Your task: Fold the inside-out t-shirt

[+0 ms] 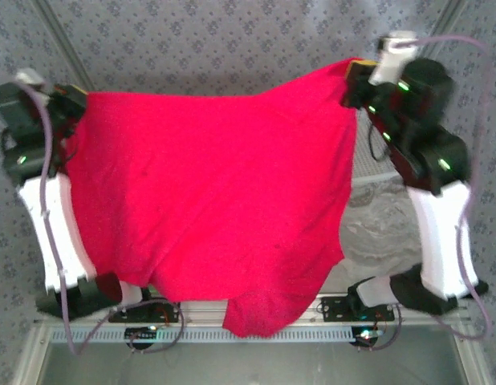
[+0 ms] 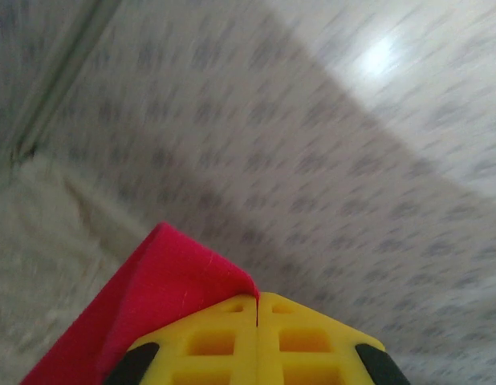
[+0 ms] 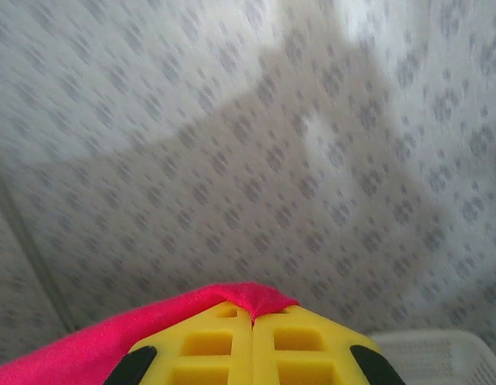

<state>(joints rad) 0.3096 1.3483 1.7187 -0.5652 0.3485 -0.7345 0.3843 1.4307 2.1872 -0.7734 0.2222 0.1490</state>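
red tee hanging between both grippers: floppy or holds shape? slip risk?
Likely very floppy: the t-shirt sags between the left gripper and right gripper, its lower edge drooping unevenly. Probably light: two small pinches carry it all. Could slip, since each gripper holds just a corner.

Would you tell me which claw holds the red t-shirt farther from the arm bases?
The right claw: it pinches the t-shirt higher up the overhead view than the left claw does.
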